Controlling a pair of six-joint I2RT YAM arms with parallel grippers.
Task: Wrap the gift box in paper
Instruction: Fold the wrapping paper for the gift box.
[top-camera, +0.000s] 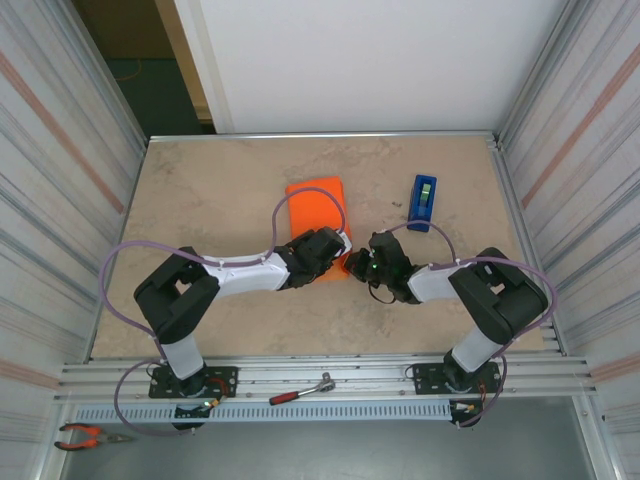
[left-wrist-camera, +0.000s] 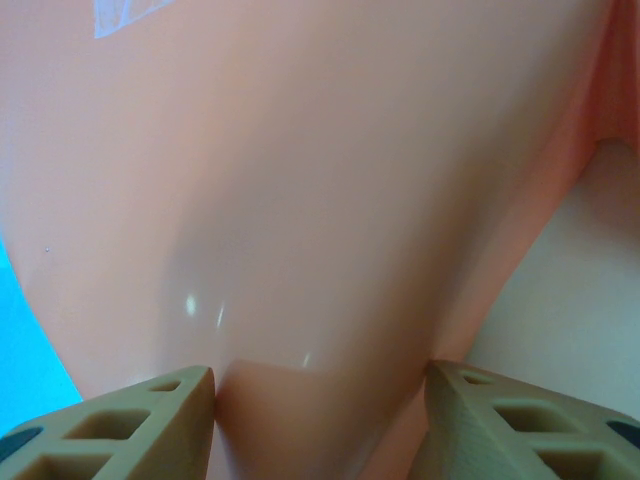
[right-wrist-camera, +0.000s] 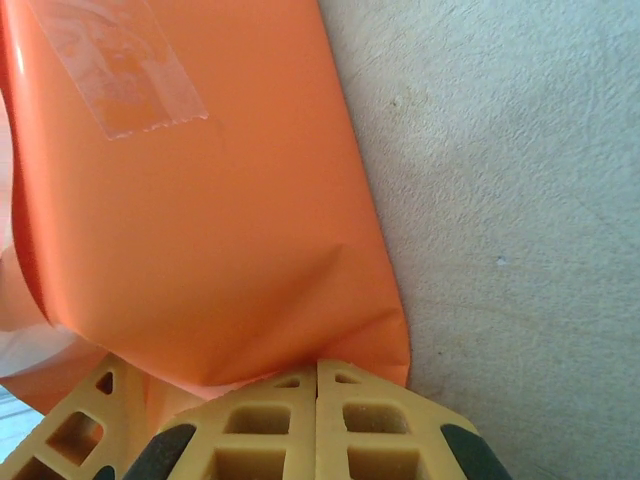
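The paper (top-camera: 316, 203) is bright orange and lies folded as a box-sized parcel at the table's middle. The gift box is hidden inside it. My left gripper (top-camera: 325, 250) sits at the parcel's near end. In the left wrist view its fingers (left-wrist-camera: 150, 420) stand on either side of the wrapped end (left-wrist-camera: 320, 250), touching it, so the left gripper (left-wrist-camera: 320, 375) is shut on the parcel. My right gripper (top-camera: 358, 262) is at the near right corner. Its shut tips (right-wrist-camera: 317, 365) press against a creased paper flap (right-wrist-camera: 250, 250). A strip of clear tape (right-wrist-camera: 120, 70) lies on the paper.
A blue tape dispenser (top-camera: 423, 201) stands to the right of the parcel. A ratchet wrench (top-camera: 300, 390) lies on the front rail, and pliers (top-camera: 85, 436) lie at the near left. Corrugated walls close in both sides.
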